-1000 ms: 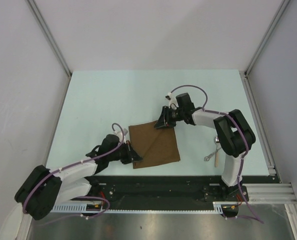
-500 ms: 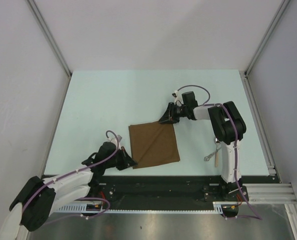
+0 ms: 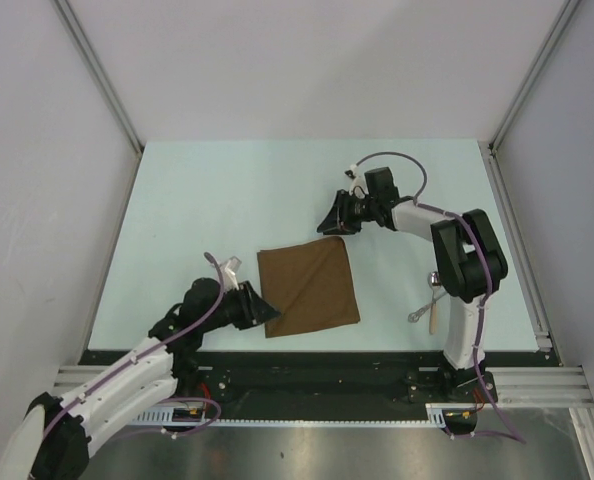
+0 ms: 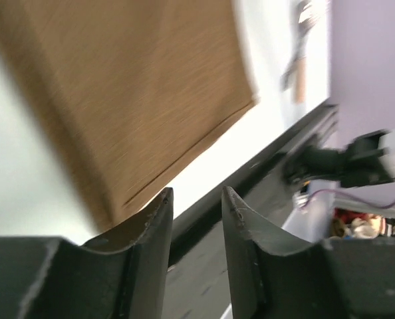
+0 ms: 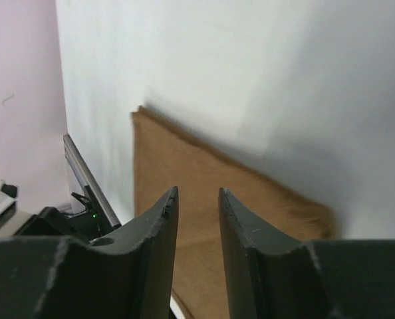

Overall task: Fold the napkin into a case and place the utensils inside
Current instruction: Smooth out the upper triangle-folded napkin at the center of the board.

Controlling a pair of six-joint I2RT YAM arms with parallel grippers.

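I see the napkin [image 3: 308,289] lying flat on the desk [image 3: 217,200], near the front edge, between the two arms. My left hand [image 3: 264,309] sits at the napkin's near left corner, its fingers slightly parted with nothing between them. My right hand [image 3: 327,224] hovers just past the far right corner, clear of the cloth, also a little open and empty. The utensils [image 3: 428,301] lie to the right of the napkin, by the right arm's base.

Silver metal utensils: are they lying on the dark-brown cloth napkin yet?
No, the silver utensils lie on the pale table, apart from the flat dark-brown napkin, off its right edge.
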